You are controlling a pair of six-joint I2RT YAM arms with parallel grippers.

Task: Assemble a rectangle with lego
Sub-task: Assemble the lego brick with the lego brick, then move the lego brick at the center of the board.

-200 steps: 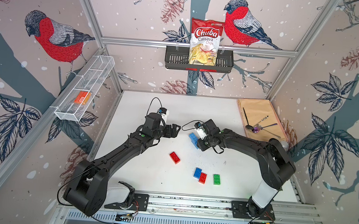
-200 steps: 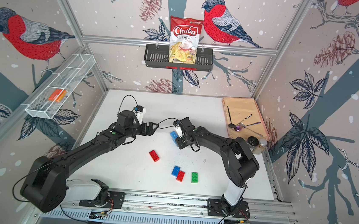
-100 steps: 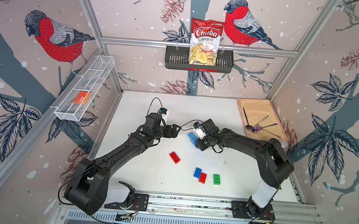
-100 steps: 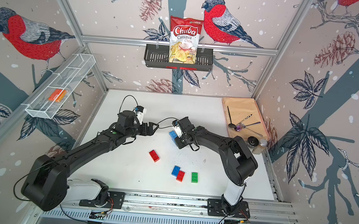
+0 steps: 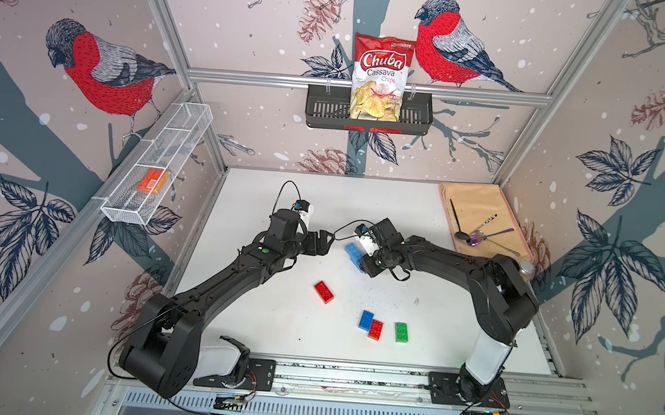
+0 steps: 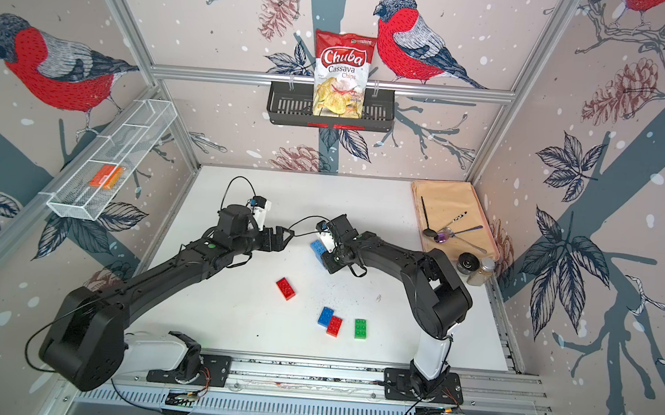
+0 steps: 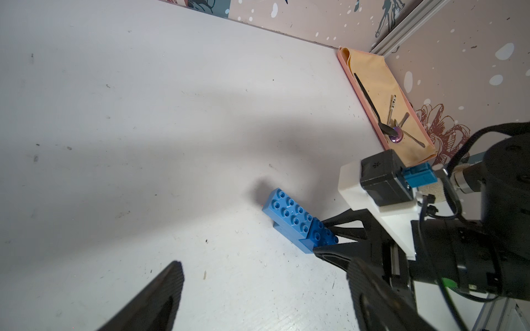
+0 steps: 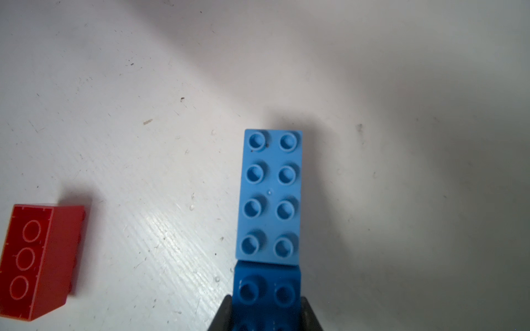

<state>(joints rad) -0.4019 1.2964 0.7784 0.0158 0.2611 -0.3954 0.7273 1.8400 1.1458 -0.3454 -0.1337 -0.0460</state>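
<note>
- Right wrist view: the right gripper (image 8: 266, 311) is clamped on a dark blue brick (image 8: 266, 289). A light blue brick (image 8: 271, 197) is joined to it, sits a step lower and sticks out past the fingertips.
- In both top views these joined bricks sit about mid-table (image 5: 282, 196), between the two grippers. Whether they touch the surface cannot be told.
- The left gripper (image 5: 323, 242) hovers just left of the light blue brick, jaws wide and holding nothing.
- Compared with a second ago, the right arm and its bricks have edged slightly left, towards the left gripper. The left arm has kept its place, and neither gripper has changed its opening.
- The loose bricks lie where they were. A red brick (image 5: 324, 292) is nearer than the grippers. Nearer still, a blue brick (image 5: 365, 320) touches a second red brick (image 5: 375, 329), and a green brick (image 5: 401, 332) lies just to their right, apart from them.
</note>
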